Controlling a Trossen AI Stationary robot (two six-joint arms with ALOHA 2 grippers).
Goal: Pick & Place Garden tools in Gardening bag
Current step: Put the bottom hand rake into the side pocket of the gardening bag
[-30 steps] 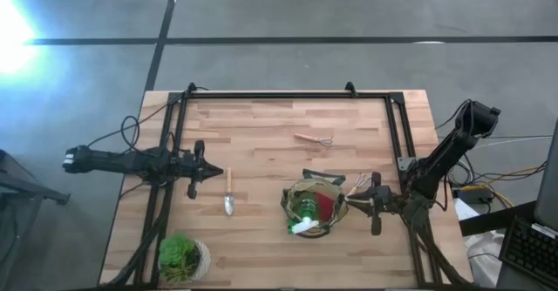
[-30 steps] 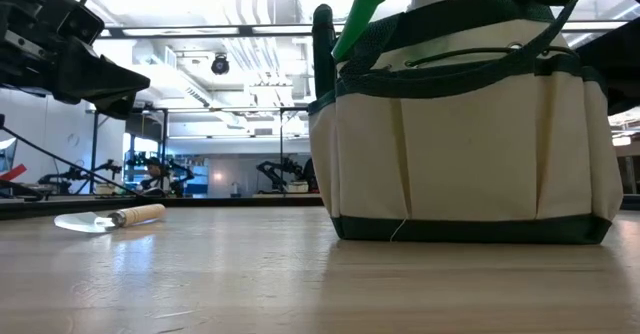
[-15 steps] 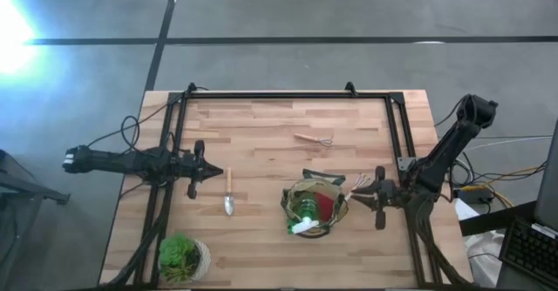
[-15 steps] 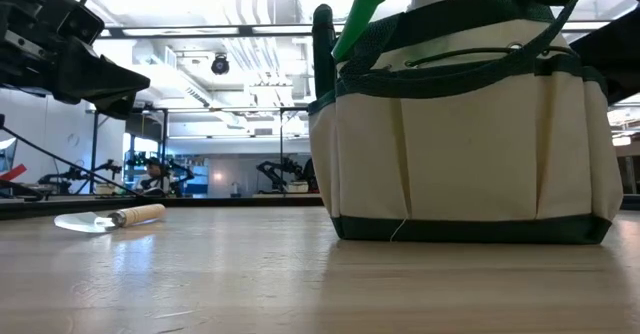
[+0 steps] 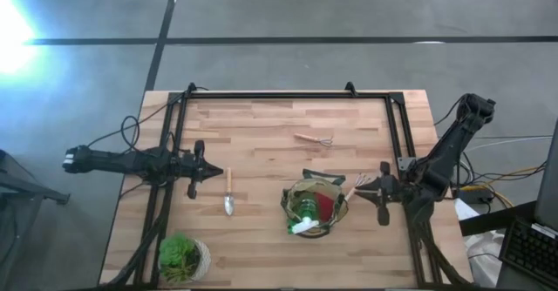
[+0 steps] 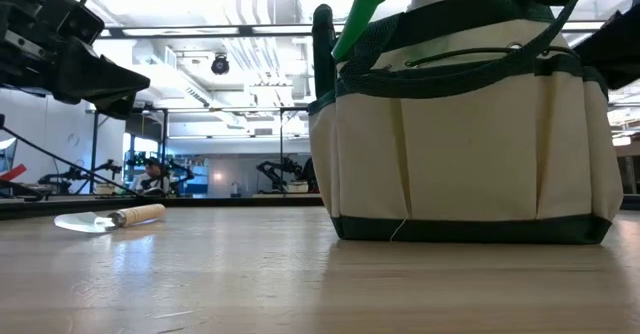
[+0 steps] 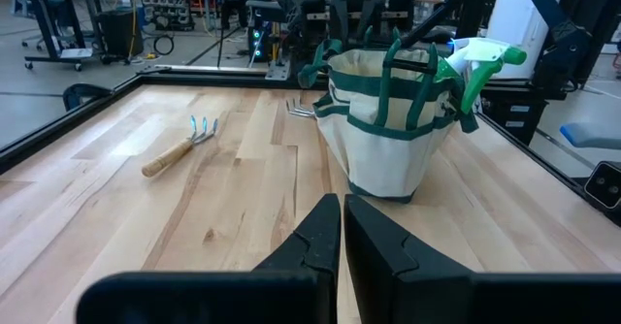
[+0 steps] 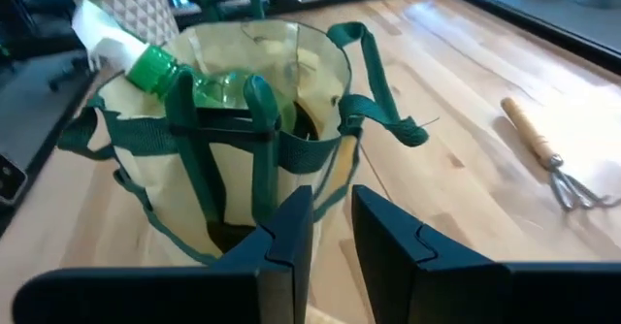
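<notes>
A pale wooden table (image 5: 279,134) with a black frame (image 5: 279,94) along its edges stands on a grey concrete floor (image 5: 288,12) crossed by dark seams. Bright glare (image 5: 10,25) falls on the floor at one side. Beyond the table, a workshop with ceiling strip lights (image 6: 200,32) and distant equipment shows.

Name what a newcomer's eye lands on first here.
The olive-tan gardening bag near the table's front edge, with a green spray bottle poking out. The right gripper sits just beside it, empty. A trowel and a rake fork lie loose on the wood.
</notes>
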